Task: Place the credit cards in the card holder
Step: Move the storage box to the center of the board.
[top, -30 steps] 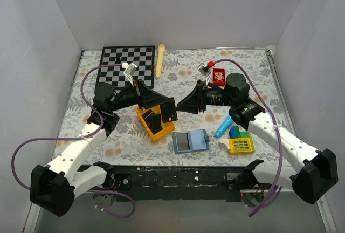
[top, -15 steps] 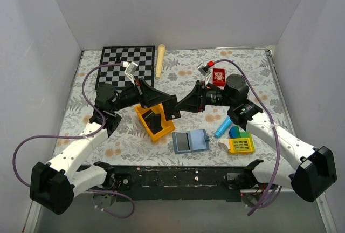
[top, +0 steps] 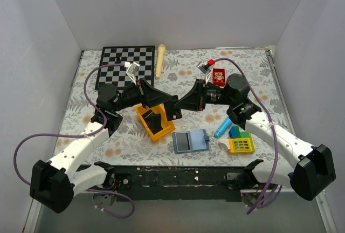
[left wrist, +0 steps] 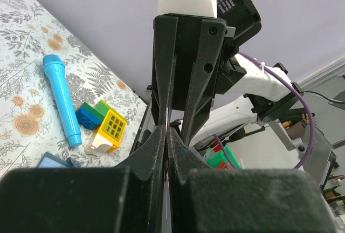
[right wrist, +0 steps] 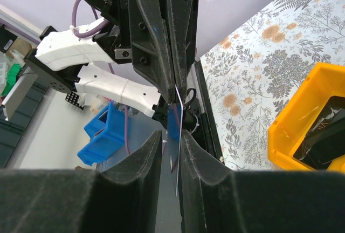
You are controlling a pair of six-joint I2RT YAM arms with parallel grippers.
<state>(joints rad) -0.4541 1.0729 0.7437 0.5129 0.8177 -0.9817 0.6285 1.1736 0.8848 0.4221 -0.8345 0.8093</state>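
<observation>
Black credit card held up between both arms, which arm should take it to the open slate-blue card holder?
Right, probably: its jaws straddle the black credit card, and the slate-blue card holder lies open right of centre.

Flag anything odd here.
One credit card is edge-on in mid-air, pinched by the left gripper with the right gripper straddling it. A black card-like thing leans in the yellow bin, not the open card holder.

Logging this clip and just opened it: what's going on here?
The two arms meet in mid-air above the table, apparently for a handover. The left gripper is shut on a black credit card. The right gripper has its jaws on either side of that card, narrowly open and not clamped. The card holder lies open on the table near its front edge, untouched.
</observation>
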